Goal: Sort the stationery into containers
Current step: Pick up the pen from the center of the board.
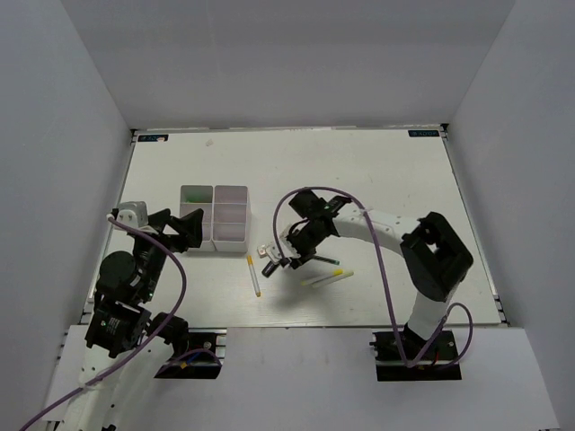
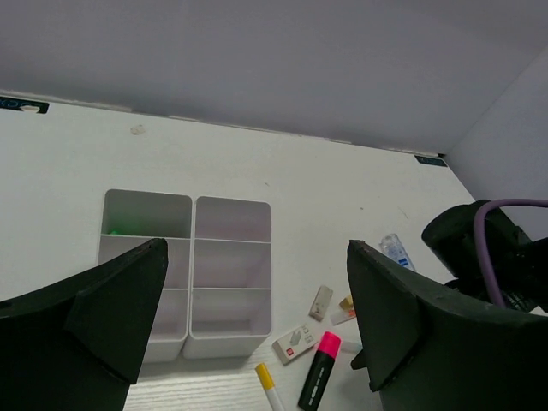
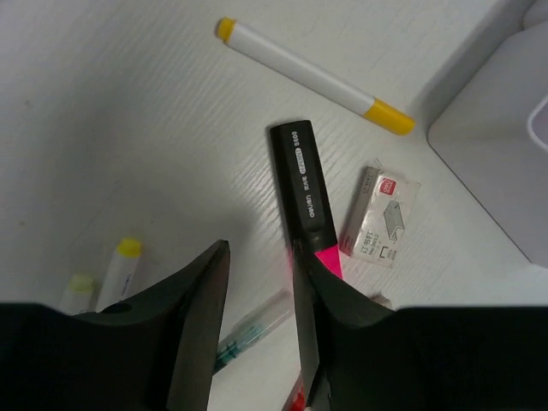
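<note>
Left tool (image 2: pixel 257 248) released: fingers (image 2: pixel 120 312) spread wide with nothing between, held facing the white-grey plastic tray with square compartments (image 2: pixel 229 257). Probably there to stay out of the other arm's way. The tray sits toward 9 o'clock on the white surface (image 1: pixel 359 171), with the loose stationery at its 4 o'clock. Something green (image 2: pixel 115 229) shows in the tray's far-left compartment, can't tell what. Next right, off the tray's near corner, a white pen with yellow ends (image 3: pixel 312 77) lies flat. Then a black highlighter with pink end (image 3: pixel 304 193), also flat, not yet sorted. A small white staple box with red print (image 3: pixel 381 214) lies just beside it at its 10 o'clock. Right tool (image 3: pixel 257 257) hangs over this cluster, fingers parted narrowly and grasping nothing. The pink end lies at the edge of one finger, not in the gap, so my guess is it's lining up on the highlighter and needs a small sideways shift first. In the way: the staple box crowds one side of the highlighter and could get nudged, and a clear pen with green ink (image 3: pixel 253 330) lies under the finger gap. Two white pens with yellow-green caps (image 3: pixel 120 265) lie at 7 o'clock in the right wrist view, well clear of the grasp. In the left wrist view, at 1 o'clock of the pile, are small eraser pieces (image 2: pixel 321 301) and a white tube with blue label (image 2: pixel 396 250), the tube close to the right arm.
</note>
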